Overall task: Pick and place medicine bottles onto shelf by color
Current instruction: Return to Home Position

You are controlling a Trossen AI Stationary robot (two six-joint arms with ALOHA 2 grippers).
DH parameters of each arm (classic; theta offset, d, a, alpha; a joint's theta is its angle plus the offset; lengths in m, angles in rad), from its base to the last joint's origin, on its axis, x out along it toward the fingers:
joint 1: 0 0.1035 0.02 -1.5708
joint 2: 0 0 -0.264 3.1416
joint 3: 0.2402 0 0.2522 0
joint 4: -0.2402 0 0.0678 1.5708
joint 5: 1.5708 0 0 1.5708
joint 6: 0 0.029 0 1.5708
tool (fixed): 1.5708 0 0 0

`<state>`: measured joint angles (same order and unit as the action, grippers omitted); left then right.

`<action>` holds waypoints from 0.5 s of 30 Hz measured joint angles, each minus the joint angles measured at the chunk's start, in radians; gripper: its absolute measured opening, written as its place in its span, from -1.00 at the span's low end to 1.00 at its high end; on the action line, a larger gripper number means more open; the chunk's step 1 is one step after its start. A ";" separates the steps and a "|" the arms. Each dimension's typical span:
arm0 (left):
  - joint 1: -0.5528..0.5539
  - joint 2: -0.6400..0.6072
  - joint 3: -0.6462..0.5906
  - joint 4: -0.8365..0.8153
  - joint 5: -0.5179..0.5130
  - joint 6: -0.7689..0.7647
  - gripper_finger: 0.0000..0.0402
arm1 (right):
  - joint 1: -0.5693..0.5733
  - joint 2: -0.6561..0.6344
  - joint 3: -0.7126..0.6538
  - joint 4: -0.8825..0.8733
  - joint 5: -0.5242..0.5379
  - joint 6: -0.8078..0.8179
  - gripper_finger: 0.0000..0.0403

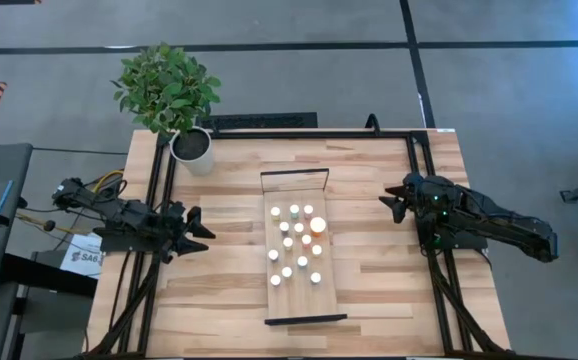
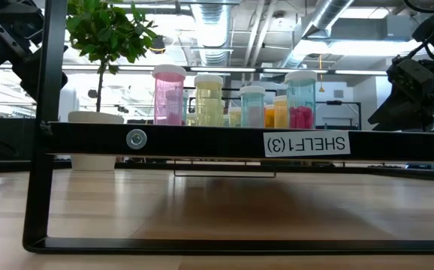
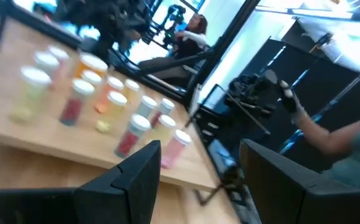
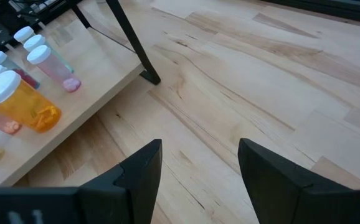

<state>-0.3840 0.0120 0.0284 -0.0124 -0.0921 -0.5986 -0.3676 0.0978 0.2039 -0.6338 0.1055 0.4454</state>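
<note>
Low view, medicine bottles (image 2: 209, 99) partly hidden behind shelf (image 2: 202, 140)

Shelf (image 1: 299, 300) (perhaps fourteen bottles (image 1: 288, 242)) on table (image 1: 219, 290)

Grey concrete floor (image 1: 59, 90) w/ dark seams. Light-wood bench (image 1: 379, 290), potted plant (image 1: 166, 88) at one corner. Exposed ducts (image 2: 330, 15) overhead, bright ceiling light. Person (image 3: 348, 149) beyond bench, blurred.

Overhead camera is looking straight down on the long light-wood, black-framed shelf (image 1: 302, 298); table-level camera is peering closely through its frame; both wrist cameras are viewing its small white-capped medicine bottles (image 3: 73, 104) obliquely.
</note>
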 joint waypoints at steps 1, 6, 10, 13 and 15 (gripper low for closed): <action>0.000 0.000 0.000 0.001 -0.013 0.027 0.02 | 0.000 0.000 0.000 0.000 0.000 0.000 0.16; 0.000 0.000 0.000 0.014 -0.123 0.167 0.02 | 0.000 0.000 0.000 0.000 0.000 0.000 0.16; 0.000 0.000 0.001 0.021 -0.194 0.258 0.02 | 0.000 0.000 0.000 0.000 0.000 0.000 0.16; 0.000 0.000 0.001 0.024 -0.229 0.313 0.02 | 0.000 0.000 0.000 0.000 0.000 0.000 0.16; 0.000 0.000 0.001 0.026 -0.251 0.357 0.02 | 0.000 0.000 0.000 0.000 0.000 0.000 0.16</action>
<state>-0.3836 0.0124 0.0292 0.0141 -0.3436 -0.2417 -0.3679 0.0975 0.2039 -0.6335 0.1051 0.4457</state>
